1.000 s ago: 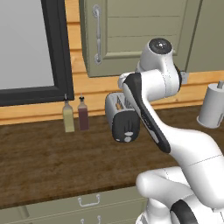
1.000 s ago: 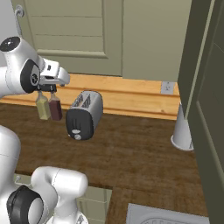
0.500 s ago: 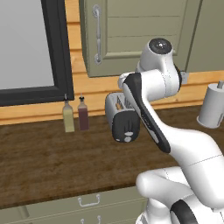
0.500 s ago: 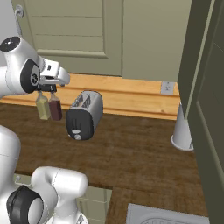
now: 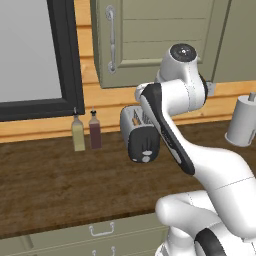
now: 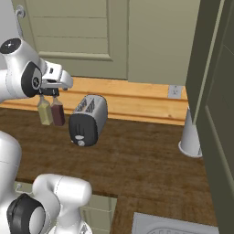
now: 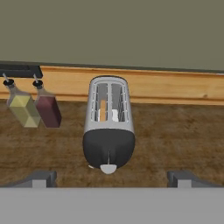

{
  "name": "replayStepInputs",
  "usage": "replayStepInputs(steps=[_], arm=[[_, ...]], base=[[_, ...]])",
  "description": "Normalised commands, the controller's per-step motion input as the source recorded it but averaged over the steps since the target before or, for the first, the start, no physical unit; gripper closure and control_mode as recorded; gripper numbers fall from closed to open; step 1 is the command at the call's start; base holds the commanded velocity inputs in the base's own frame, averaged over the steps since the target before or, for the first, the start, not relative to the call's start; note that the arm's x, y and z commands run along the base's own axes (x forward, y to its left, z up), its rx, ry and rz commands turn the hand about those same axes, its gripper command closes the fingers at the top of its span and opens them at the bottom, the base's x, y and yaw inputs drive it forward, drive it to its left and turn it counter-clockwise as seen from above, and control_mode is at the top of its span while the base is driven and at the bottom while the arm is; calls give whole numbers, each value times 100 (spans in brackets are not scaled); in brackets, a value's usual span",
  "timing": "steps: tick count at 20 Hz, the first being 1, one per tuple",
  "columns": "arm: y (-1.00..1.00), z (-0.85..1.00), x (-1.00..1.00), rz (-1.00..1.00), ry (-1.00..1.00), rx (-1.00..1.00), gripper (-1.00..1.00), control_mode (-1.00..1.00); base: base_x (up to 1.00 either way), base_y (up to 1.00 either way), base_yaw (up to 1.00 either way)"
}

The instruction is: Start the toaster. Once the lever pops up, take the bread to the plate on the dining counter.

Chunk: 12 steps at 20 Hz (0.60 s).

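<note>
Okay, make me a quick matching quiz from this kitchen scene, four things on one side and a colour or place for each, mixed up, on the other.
Things:
1. toaster
2. bread
3. left bottle
4. right bottle

Descriptions:
A. dark red liquid
B. sits inside a slot
C. pale yellow liquid
D. silver body, black end face

Pairs: 1-D, 2-B, 3-C, 4-A
</note>
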Motion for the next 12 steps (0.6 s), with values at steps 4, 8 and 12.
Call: replayStepInputs(steps=[4, 8, 12], arm=[[0, 0, 0, 0, 0, 0, -100, -100], [0, 0, 0, 0, 0, 0, -100, -100], [0, 0, 0, 0, 0, 0, -100, -100]], base=[[0, 0, 0], [0, 0, 0], [0, 0, 0]])
